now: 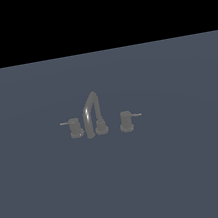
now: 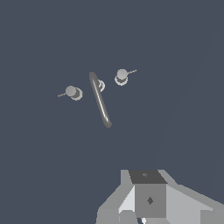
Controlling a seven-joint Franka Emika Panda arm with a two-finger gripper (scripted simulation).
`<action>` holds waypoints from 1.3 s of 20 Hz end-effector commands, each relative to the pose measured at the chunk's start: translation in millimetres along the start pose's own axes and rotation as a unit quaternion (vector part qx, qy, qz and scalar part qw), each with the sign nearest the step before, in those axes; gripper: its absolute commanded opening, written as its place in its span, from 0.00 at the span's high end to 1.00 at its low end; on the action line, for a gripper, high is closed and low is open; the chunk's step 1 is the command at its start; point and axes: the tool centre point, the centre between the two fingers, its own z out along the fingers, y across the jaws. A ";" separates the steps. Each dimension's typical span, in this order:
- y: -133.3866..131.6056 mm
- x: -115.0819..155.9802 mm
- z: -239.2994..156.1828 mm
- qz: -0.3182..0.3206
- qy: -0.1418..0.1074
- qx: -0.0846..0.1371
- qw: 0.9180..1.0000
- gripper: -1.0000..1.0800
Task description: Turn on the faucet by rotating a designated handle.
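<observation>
The faucet (image 1: 91,113) is a small dull grey set on the flat grey-blue floor, with an arched spout on a round base (image 1: 101,128). The handle (image 1: 127,121) is the squat knob on the exterior view's right, its thin lever pointing right. In the wrist view I look down on the spout (image 2: 99,101) and the handle (image 2: 121,76) from well above. My grey gripper (image 2: 146,205) shows at that picture's edge, far from the faucet. Its fingers are visible. The arm is absent from the exterior view.
A twin knob (image 1: 75,128) with a left-pointing lever stands on the other side of the spout, also seen in the wrist view (image 2: 72,92). The grey-blue floor (image 1: 192,167) spreads around the set.
</observation>
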 end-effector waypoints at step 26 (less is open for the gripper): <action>-22.7 127.9 189.3 0.340 -0.002 -0.009 0.940 1.00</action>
